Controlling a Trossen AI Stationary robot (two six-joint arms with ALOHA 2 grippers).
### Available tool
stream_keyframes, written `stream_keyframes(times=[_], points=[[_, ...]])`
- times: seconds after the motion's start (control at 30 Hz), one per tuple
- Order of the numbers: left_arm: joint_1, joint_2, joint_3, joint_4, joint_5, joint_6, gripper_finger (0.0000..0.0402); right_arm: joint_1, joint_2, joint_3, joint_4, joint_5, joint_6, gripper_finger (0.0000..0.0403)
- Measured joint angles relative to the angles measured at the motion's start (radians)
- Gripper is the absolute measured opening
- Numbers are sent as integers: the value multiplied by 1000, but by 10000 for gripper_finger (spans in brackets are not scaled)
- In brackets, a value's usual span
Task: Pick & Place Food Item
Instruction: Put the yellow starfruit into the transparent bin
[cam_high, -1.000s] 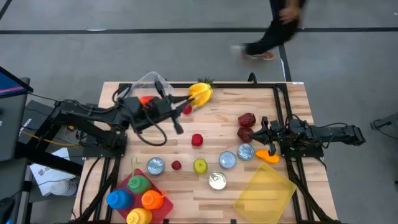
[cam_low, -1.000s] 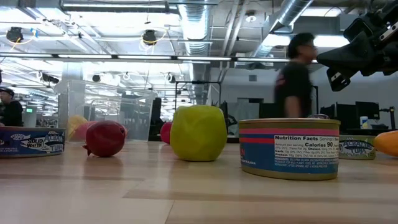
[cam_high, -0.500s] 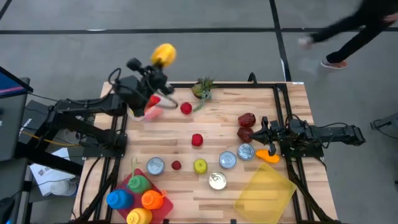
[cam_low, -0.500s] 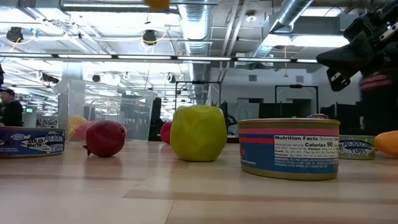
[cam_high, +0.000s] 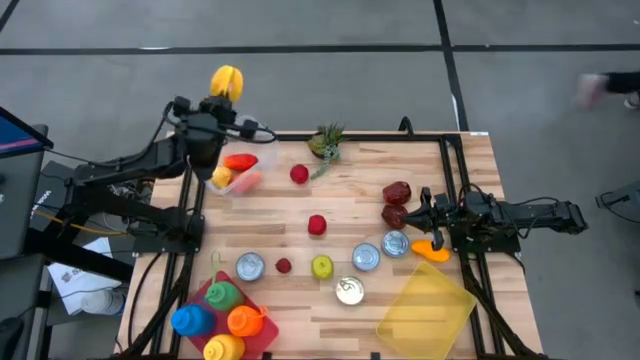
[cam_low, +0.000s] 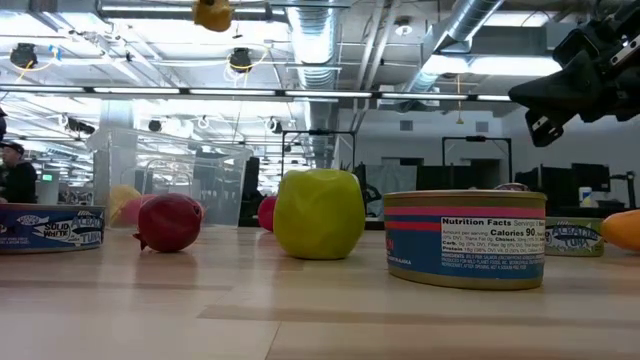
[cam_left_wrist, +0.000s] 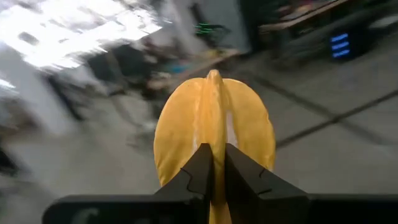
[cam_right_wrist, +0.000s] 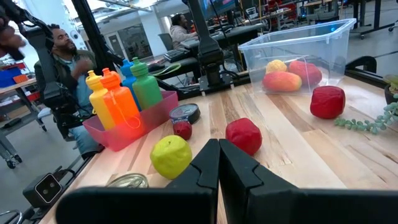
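A yellow ribbed fruit (cam_high: 227, 80) hangs in the air past the table's far left corner, with my left gripper (cam_high: 216, 100) shut on it. The left wrist view shows the fruit (cam_left_wrist: 214, 121) straight ahead of the fingers, and the low view shows the fruit (cam_low: 213, 13) high up. A clear bin (cam_high: 238, 172) holding red and yellow pieces stands at the far left of the table. My right gripper (cam_high: 414, 211) waits shut and empty at the table's right side, level above the wood. My left gripper pinches one of the fruit's ridges (cam_left_wrist: 214, 149) between its two fingers (cam_left_wrist: 199, 171), at the end of the fruit nearest the gripper. The fingers point level, away from the table's far edge. The fruit juts out beyond them, lifted clear of everything.
On the table lie a green leafy sprig (cam_high: 325, 142), red fruits (cam_high: 317, 225), a green apple (cam_high: 321, 266), several cans (cam_high: 366, 256), two dark red fruits (cam_high: 397, 192) and an orange piece (cam_high: 430, 250). A yellow bin (cam_high: 425, 305) and a pink tray of bottles (cam_high: 220, 318) stand near the front.
My left gripper has swung from over the table's far middle, beside the leafy sprig, toward the far left corner and out past the far edge, turning as it went. The yellow fruit stays in its hold and has gone with it, clear of the table.
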Motion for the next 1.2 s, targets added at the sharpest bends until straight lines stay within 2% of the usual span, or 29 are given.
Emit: stream_keyframes(times=[0.2, 0.27, 0.37, 0.63, 0.73, 0.9, 1.07, 1.2], points=[[20, 30, 0, -418, 307, -572, 21, 0, 0, 0, 0, 0, 0, 0], [53, 49, -1, -531, 383, -680, 21, 0, 0, 0, 0, 0, 0, 0], [99, 69, -1, -602, 459, -768, 21, 0, 0, 0, 0, 0, 0, 0], [283, 154, 0, -675, 680, -828, 21, 0, 0, 0, 0, 0, 0, 0], [360, 210, 0, -690, 743, -762, 21, 0, 0, 0, 0, 0, 0, 0], [451, 299, -1, -696, 939, -666, 21, 0, 0, 0, 0, 0, 0, 0], [475, 342, -1, -681, 966, -642, 37, 0, 0, 0, 0, 0, 0, 0], [472, 369, 0, -665, 967, -537, 83, 0, 0, 0, 0, 0, 0, 0]])
